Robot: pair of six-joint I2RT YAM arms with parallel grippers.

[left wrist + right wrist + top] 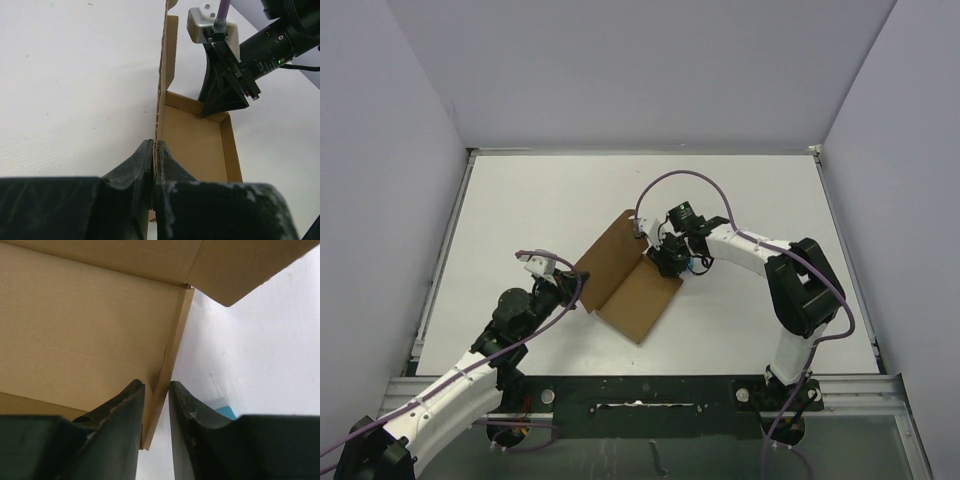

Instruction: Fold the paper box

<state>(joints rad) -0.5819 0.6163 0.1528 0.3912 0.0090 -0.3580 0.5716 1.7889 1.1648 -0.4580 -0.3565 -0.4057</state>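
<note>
The white table (520,200) carries the paper box (635,285) at its middle, half formed, one tall panel upright. The left gripper (155,146) is clamped tight on that panel's edge. The right gripper (156,386) straddles a low side wall, jaws narrowly parted. A small blue cube (226,411) lies just beside it.

Item: paper box (625,280), centre frame, on bench (540,200); left claw (578,286) at its lower-left edge, right claw (665,263) at its right edge.
</note>
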